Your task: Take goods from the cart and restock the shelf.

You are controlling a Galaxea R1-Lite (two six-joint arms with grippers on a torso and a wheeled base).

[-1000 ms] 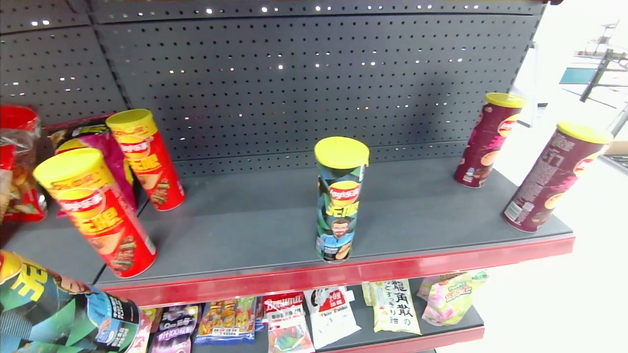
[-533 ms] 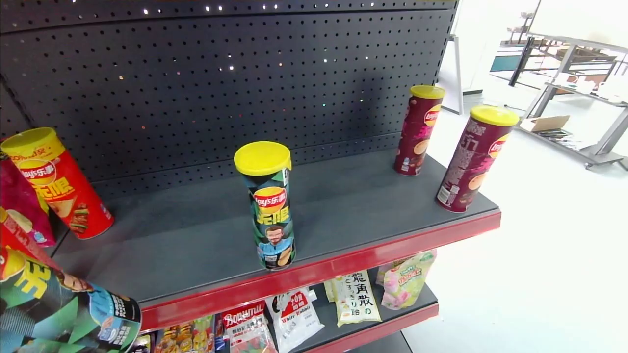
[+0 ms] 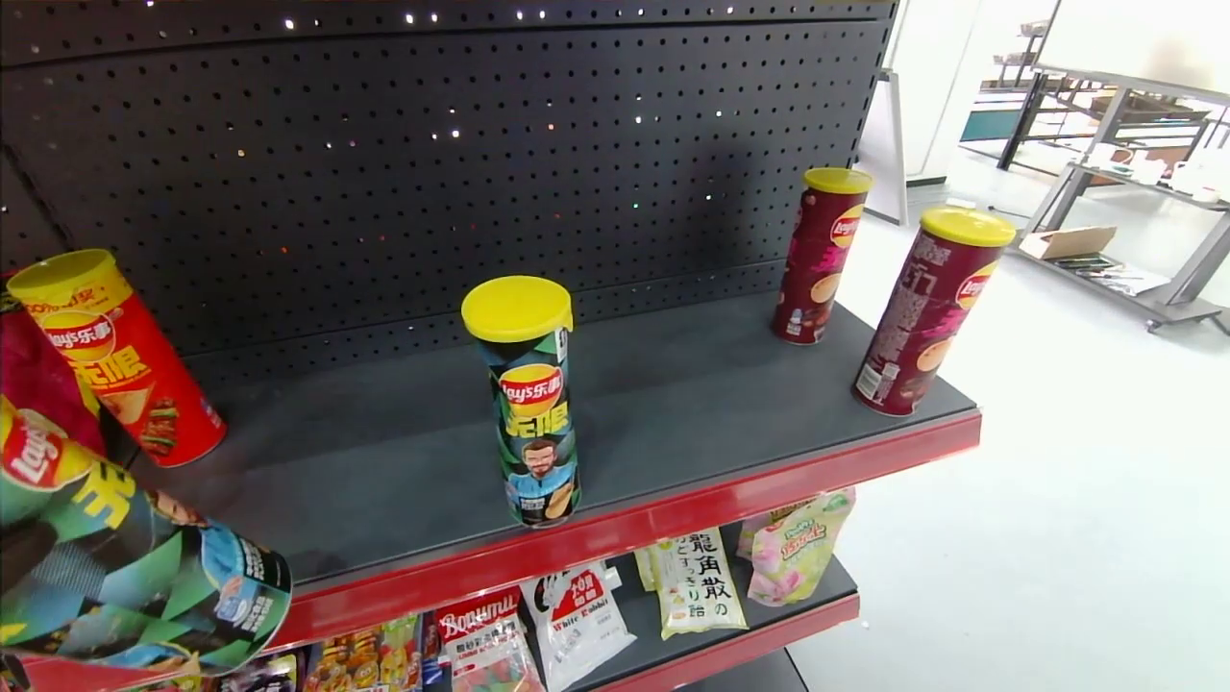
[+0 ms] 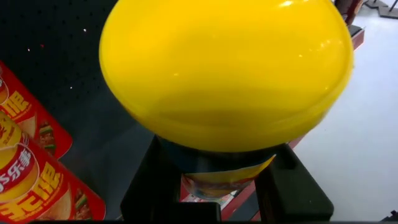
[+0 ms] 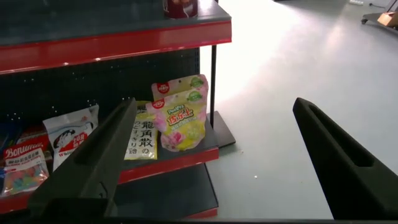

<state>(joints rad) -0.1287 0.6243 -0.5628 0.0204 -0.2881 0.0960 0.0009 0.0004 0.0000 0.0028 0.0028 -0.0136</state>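
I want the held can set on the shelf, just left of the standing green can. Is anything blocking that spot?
Nothing visible does. The shelf is bare between the red can and the standing green can. The held can hangs tilted near the shelf's front left.

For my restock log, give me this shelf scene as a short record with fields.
Shelf: standing green can at front middle; rear maroon can and front maroon can right; red can left.
Left gripper: shut on held green can, tilted, by the shelf's left front.
Right gripper: fingers open, empty.
Below: snack bags.
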